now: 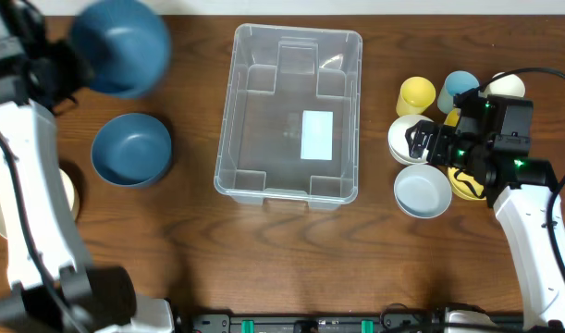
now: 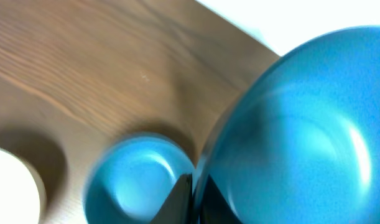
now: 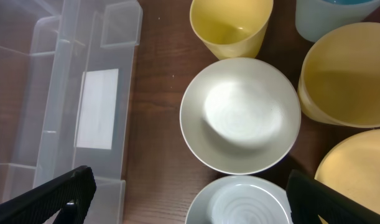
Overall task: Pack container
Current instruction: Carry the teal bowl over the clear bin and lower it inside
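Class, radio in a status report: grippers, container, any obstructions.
Left gripper jaws shut on blue bowl. Right gripper jaws open above white bowl. Container empty. Nothing over its opening.

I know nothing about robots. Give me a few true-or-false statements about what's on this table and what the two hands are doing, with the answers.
1. The clear container has nothing in it. True.
2. The left hand holds a blue bowl. True.
3. The right hand grips a yellow cup. False: it is open above the white bowls, holding nothing.
4. Only one blue bowl is in view. False: a second blue bowl sits on the table, left of the container.
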Available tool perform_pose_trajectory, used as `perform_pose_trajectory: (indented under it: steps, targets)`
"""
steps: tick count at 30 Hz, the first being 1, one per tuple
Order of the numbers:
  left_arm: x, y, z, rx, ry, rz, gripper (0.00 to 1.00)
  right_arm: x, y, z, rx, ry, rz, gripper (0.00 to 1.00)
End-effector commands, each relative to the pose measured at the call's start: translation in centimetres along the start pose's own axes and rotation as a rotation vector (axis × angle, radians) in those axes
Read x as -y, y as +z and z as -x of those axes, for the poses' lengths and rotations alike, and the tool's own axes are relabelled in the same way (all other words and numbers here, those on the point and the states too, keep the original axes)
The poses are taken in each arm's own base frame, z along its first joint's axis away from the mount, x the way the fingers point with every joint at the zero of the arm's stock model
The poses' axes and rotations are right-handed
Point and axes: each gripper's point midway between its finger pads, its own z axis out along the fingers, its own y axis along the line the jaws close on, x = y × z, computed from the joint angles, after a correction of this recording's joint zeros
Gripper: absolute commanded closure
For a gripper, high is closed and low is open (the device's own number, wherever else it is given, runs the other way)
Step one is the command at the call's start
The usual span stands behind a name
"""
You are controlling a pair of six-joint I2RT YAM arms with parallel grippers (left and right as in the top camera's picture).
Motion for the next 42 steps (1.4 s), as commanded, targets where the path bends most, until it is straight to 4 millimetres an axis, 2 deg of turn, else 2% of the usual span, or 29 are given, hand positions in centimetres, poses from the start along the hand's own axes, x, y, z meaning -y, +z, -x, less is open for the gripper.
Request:
perform_pose_trajectory:
  steps: [1,4,7,12,15,19,25,29,35,40,42]
  targets:
    - [3.0,-2.1,-2.4,-0.046,0.079,-0.052,0.94,-0.1,-0.4,0.8,0.022,-0.006,-0.002,0.01]
    - [5.5,-2.2,-5.9,-0.152,0.146,-0.076,0.94,-0.1,-0.4,0.9,0.027,-0.008,-0.001,0.01]
    - [8.1,-1.1,-8.7,-0.224,0.220,-0.107,0.94,-0.1,-0.5,1.0,0.031,-0.009,0.000,0.01]
    - [12.9,1.8,-11.5,-0.269,0.332,-0.171,0.94,-0.2,-0.5,1.2,0.039,-0.011,0.002,0.01]
    - [14.8,4.5,-12.4,-0.272,0.381,-0.165,0.94,-0.2,-0.5,1.3,0.042,0.018,0.003,0.01]
    - [16.8,9.4,-13.7,-0.288,0.399,-0.153,0.94,-0.2,-0.5,1.4,0.047,0.020,0.004,0.01]
    - [18.6,16.0,-15.9,-0.315,0.385,-0.151,0.94,-0.3,-0.5,1.7,0.057,0.017,0.006,0.01]
    - [19.5,19.1,-17.0,-0.312,0.393,-0.161,0.94,-0.3,-0.5,1.7,0.058,0.017,0.006,0.01]
    - [21.0,21.5,-16.8,-0.256,0.395,-0.199,0.94,-0.3,-0.5,1.7,0.058,0.017,0.006,0.01]
    - [21.6,21.8,-16.2,-0.225,0.392,-0.218,0.93,-0.3,-0.5,1.7,0.060,0.016,0.006,0.01]
    - [21.7,21.7,-16.1,-0.221,0.392,-0.221,0.77,-0.3,-0.5,1.8,0.060,0.016,0.007,0.01]
